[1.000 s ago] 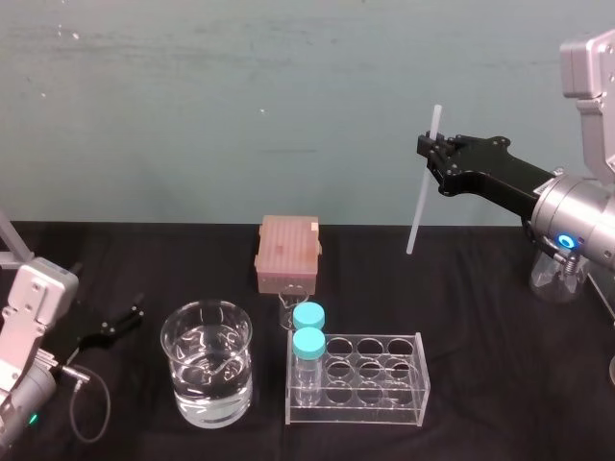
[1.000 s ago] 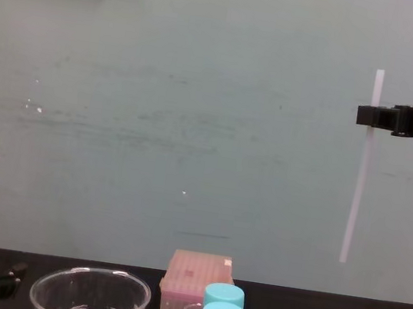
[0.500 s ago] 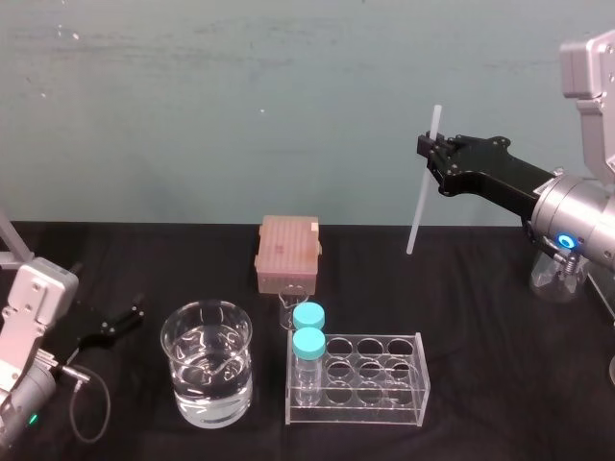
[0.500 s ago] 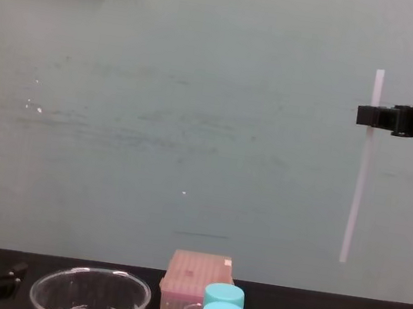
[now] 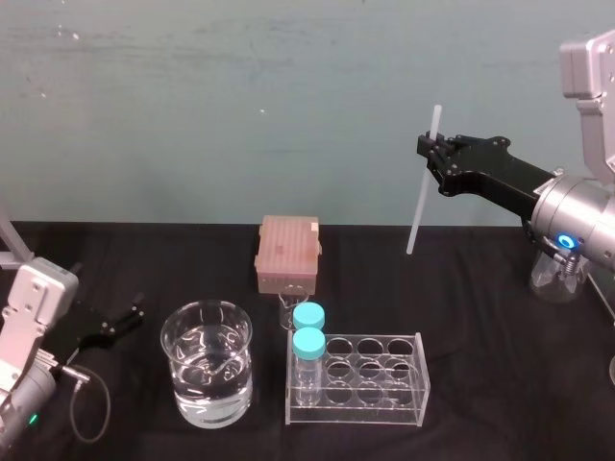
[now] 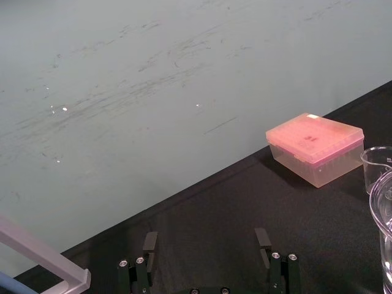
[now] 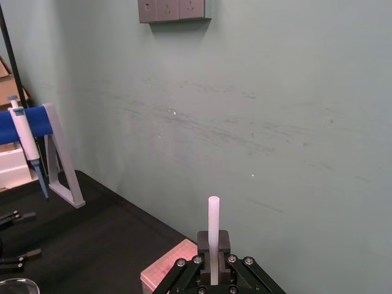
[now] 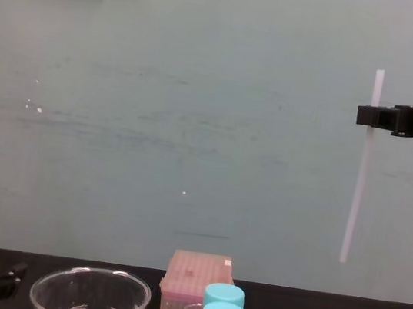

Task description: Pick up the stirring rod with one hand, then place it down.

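Observation:
The stirring rod [image 5: 421, 197], a thin translucent white stick, hangs nearly upright high above the table at the right, its lower end well clear of the black surface. My right gripper [image 5: 432, 154] is shut on its upper part; the chest view shows the rod [image 8: 359, 177] clamped in that gripper [image 8: 371, 117], and the right wrist view shows the rod's top [image 7: 213, 226] rising from between the fingers of the gripper [image 7: 213, 264]. My left gripper [image 5: 125, 317] rests low at the table's left, open and holding nothing, its two fingers apart in the left wrist view [image 6: 208, 248].
A glass beaker of water [image 5: 207, 362] stands front left. Beside it a clear tube rack [image 5: 370, 379] holds two blue-capped vials [image 5: 308, 331]. A pink tip box [image 5: 286, 252] sits behind them. A small clear flask [image 5: 555, 274] is at the far right.

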